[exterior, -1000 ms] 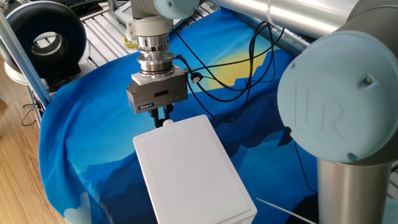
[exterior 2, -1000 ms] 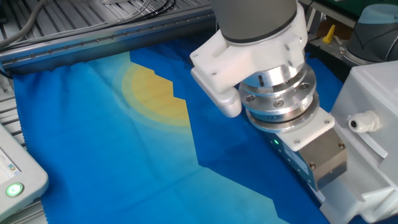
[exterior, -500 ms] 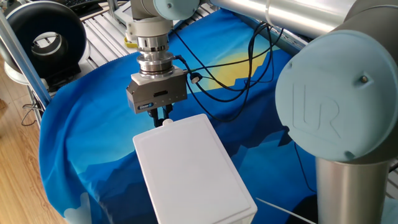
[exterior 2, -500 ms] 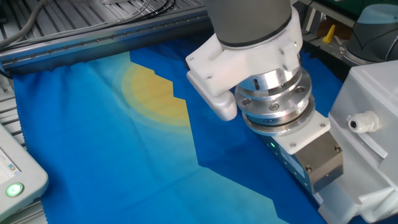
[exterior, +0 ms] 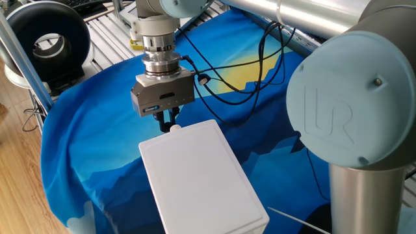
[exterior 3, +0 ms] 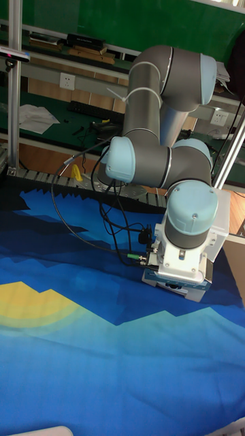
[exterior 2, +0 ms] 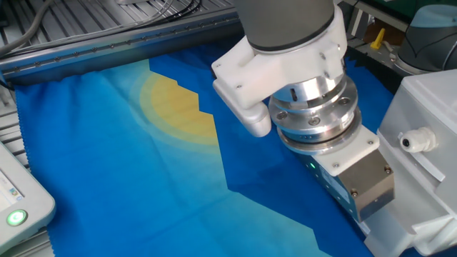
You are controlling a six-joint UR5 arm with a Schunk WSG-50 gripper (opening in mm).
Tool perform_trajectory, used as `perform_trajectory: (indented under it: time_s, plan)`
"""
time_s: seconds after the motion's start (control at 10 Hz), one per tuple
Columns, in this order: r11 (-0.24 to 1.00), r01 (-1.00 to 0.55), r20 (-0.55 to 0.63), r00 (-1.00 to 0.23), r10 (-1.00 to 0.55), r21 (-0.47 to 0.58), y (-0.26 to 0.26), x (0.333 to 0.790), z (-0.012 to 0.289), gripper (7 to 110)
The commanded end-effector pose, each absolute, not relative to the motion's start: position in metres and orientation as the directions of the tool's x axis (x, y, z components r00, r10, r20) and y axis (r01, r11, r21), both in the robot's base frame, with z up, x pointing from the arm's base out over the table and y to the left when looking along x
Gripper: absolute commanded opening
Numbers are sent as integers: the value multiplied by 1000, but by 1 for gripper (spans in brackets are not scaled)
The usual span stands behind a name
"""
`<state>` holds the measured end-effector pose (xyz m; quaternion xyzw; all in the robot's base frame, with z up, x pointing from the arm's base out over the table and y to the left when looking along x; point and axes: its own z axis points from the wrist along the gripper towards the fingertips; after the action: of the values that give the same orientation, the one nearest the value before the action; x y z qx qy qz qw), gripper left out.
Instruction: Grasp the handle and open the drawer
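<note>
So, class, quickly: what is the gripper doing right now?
Gripper: fingers around the handle at the drawer front; a firm clamp cannot be told.

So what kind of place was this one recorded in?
Probably a robotics lab or workshop: a UR arm bolted at a cloth-covered table, aluminium framing around it, and a cluttered workbench behind.

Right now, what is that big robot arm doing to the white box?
The arm has its gripper down at the narrow end of the white box on the blue cloth. Its dark fingers sit on either side of the handle of the drawer. Whether they are squeezing it is hard to tell. The drawer can be seen sticking out, so it looks open.
</note>
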<state>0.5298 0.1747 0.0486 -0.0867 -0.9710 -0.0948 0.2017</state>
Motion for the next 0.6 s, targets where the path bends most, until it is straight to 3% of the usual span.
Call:
perform_trajectory:
  time_s: [0.0, 0.5]
  plan:
    - [964, 206, 405, -906, 123, 168, 178, 532, 51, 7]
    - [970, 172, 385, -918, 94, 174, 183, 535, 50, 7]
